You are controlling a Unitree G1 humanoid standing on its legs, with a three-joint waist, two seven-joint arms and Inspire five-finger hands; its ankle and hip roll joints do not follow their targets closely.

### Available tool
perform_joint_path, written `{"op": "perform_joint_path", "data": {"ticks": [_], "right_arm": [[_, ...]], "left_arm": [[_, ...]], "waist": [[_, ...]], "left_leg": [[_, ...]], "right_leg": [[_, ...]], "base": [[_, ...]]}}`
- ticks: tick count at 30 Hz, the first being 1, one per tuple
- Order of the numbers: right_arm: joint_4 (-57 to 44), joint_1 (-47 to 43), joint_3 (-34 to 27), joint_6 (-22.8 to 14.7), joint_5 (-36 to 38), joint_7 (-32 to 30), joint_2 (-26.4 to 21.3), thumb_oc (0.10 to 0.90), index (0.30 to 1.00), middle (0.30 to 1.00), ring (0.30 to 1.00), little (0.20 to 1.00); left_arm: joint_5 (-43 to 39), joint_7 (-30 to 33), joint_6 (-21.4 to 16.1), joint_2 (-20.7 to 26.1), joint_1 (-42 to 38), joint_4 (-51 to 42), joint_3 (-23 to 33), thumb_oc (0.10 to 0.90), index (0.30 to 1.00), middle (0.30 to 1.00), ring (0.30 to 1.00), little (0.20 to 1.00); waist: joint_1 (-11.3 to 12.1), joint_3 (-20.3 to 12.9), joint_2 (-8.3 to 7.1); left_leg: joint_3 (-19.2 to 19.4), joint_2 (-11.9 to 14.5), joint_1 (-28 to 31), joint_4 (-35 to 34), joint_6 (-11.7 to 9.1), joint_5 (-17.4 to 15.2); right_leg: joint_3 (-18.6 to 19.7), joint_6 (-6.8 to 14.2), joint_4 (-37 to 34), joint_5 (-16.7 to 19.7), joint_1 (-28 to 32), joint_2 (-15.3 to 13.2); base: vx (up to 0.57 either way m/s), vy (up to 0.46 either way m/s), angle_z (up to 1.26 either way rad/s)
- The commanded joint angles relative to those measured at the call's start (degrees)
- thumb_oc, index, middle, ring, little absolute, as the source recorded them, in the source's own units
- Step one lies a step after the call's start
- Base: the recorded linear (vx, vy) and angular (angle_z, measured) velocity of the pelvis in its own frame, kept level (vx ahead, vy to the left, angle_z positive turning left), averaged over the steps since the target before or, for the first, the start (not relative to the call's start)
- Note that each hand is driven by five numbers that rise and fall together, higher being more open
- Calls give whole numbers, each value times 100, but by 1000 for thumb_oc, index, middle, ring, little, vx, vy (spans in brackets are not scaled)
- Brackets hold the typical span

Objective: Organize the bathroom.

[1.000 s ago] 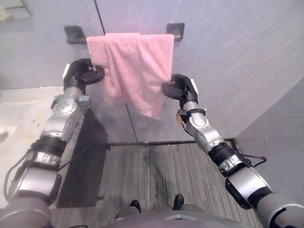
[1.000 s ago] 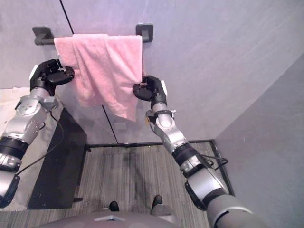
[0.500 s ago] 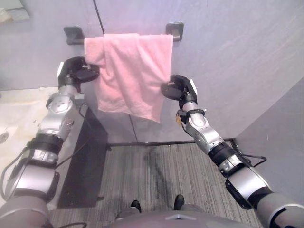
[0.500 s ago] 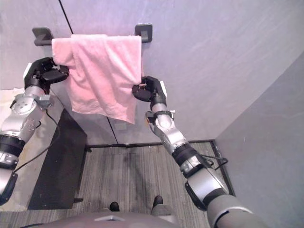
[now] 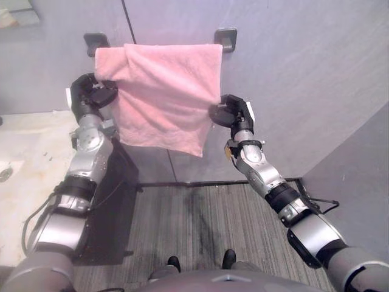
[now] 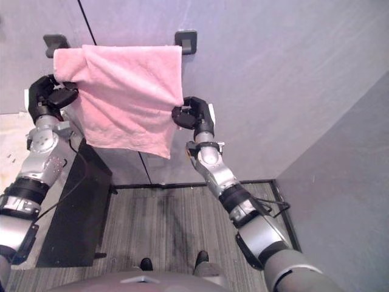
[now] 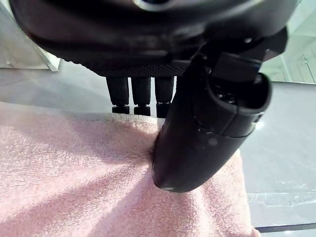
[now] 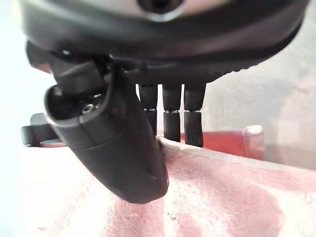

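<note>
There, pink towel (image 5: 163,91) over the rail (image 5: 97,42), both hands' (image 5: 91,94) (image 5: 231,112) fingers pinched shut on its side edges.

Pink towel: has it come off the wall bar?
No, the pink towel hangs over the bar, pinched by the left hand and right hand.

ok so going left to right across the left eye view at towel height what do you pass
left robot hand pinching the towel's edge → pink terry towel draped over the dark wall bar → right robot hand pinching its other edge → bare grey wall
</note>
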Motion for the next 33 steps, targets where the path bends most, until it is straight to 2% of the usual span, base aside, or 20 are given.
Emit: {"op": "perform_joint_path", "data": {"ticks": [1, 5, 20, 21, 22, 23, 29, 33], "right_arm": [[-97, -508, -351, -758, 170, -378, 138, 400, 300, 300, 300, 300], [-12, -484, -423, -780, 260, -701, 206, 400, 300, 300, 300, 300], [93, -519, -509, -711, 900, -853, 442, 400, 300, 300, 300, 300], [78, -531, -508, -720, 835, -791, 450, 400, 300, 300, 300, 300], [56, -542, -492, -698, 799, -730, 443, 422, 333, 333, 333, 333], [30, -562, -456, -689, 794, -685, 444, 800, 900, 900, 900, 900], [-146, -454, -386, -728, 300, -641, 338, 800, 900, 900, 900, 900], [-326, -263, -374, -730, 22, -623, 296, 800, 900, 900, 900, 900]], "left_arm": [[460, 257, -812, 319, -152, -102, 338, 400, 300, 300, 300, 300], [475, 371, -789, 312, -156, -155, 294, 400, 300, 300, 300, 300], [586, 780, -921, 154, -125, -192, 296, 400, 300, 300, 300, 300], [605, 750, -867, 125, -122, -198, 285, 444, 366, 366, 366, 366], [614, 739, -829, 124, -121, -202, 261, 489, 434, 434, 434, 434], [625, 726, -778, 102, -112, -233, 238, 800, 900, 900, 900, 900], [592, 597, -553, 1, 114, -350, 202, 800, 900, 900, 900, 900], [641, 757, -495, -146, 363, -495, 263, 800, 900, 900, 900, 900]], "waist": [[-19, -457, 37], [-34, -457, 62], [-13, -470, 64], [-14, -470, 62], [-12, -468, 61], [-2, -469, 56], [-4, -458, 45], [-14, -447, 38]], "left_leg": [[329, -436, -65, 259, 111, -389], [343, -443, -63, 240, 115, -375], [344, -458, -82, 231, 110, -360], [341, -458, -82, 231, 113, -360], [339, -457, -85, 238, 113, -360], [333, -459, -92, 245, 114, -359], [336, -455, -108, 272, 118, -369], [335, -463, -102, 272, 135, -379]], "right_leg": [[230, 336, 543, -1129, 52, 258], [258, 335, 540, -1118, 48, 259], [244, 304, 549, -1128, 53, 271], [248, 300, 553, -1131, 50, 274], [246, 299, 558, -1131, 46, 274], [246, 299, 560, -1130, 42, 276], [253, 314, 594, -1144, 17, 272], [267, 318, 597, -1144, 10, 272]], "base": [[0, 0, 0], [4, 6, -2], [0, 0, 0], [0, 0, 0], [0, 0, 0], [0, 0, 0], [0, 0, 0], [-9, 2, 0]]}}
